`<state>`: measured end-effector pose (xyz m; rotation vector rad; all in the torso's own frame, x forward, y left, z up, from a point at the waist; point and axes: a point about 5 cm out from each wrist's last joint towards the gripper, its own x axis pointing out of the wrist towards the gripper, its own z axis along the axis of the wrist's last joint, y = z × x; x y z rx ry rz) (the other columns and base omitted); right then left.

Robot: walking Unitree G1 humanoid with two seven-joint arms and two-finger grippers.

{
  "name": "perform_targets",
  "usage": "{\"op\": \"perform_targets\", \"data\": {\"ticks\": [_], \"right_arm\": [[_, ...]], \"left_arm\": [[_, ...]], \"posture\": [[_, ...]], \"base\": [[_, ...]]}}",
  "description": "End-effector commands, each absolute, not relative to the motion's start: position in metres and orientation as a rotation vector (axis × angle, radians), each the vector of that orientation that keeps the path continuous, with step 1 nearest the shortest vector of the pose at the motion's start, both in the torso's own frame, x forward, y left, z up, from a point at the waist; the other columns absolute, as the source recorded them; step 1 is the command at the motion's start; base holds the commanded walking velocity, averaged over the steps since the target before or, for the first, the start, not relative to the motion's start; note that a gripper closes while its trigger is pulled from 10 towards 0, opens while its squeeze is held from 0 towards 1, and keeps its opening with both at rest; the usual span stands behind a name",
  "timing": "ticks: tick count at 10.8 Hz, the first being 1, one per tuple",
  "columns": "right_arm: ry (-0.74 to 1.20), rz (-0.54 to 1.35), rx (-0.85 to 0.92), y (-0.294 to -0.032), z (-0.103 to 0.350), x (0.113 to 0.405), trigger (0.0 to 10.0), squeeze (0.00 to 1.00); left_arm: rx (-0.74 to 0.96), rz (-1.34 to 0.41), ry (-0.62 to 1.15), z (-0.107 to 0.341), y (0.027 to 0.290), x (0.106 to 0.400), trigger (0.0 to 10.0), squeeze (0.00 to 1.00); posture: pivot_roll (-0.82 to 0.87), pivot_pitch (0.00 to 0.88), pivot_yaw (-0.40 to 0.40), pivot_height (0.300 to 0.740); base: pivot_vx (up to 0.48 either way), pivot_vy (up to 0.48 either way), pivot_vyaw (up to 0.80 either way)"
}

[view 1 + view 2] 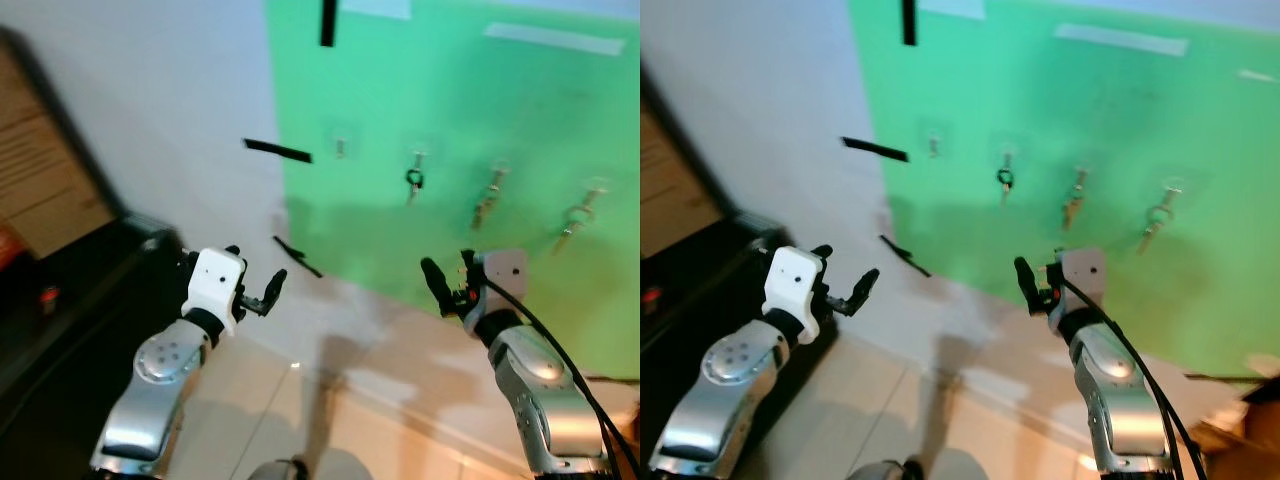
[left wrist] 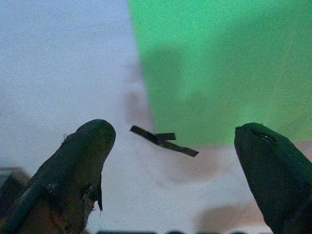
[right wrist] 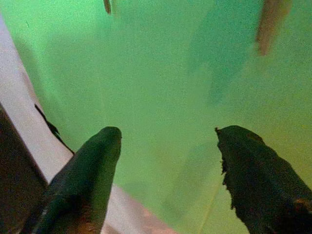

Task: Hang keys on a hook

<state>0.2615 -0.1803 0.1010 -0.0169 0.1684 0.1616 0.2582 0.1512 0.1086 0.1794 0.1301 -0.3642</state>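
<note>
both grippers, left (image 1: 262, 292) and right (image 1: 447, 283), spread w/ nothing held, by the lower part of the green wall board (image 1: 480, 120). keys (image 1: 413, 181) already hang there; risk: knocking them off if arms lift.

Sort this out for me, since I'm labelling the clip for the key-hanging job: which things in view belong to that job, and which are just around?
Belong to the job:
- four small clear hooks on the green wall panel; the leftmost one is bare
- three hanging key sets: black-ringed, brass, silver
- open left gripper
- open right gripper

Just around:
- black tape strips
- dark cabinet
</note>
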Motion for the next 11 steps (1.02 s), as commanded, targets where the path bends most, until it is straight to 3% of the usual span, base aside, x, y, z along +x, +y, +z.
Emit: {"op": "perform_targets", "data": {"ticks": [1,11], "right_arm": [[0.167,0.151,-0.002,-0.1796,0.1028,0.2615,10.0,1.00],[0.192,0.165,0.025,-0.1738,0.0981,0.2608,10.0,1.00]], "left_arm": [[0.203,-0.332,0.137,0.1054,0.1554,0.2587,10.0,0.05],[0.198,-0.314,0.113,0.1071,0.1514,0.2599,10.0,0.07]], "posture": [[-0.05,0.000,0.065,0.740],[-0.04,0.000,0.048,0.740]], "base": [[0.000,0.000,0.80],[0.000,0.000,0.79]]}}
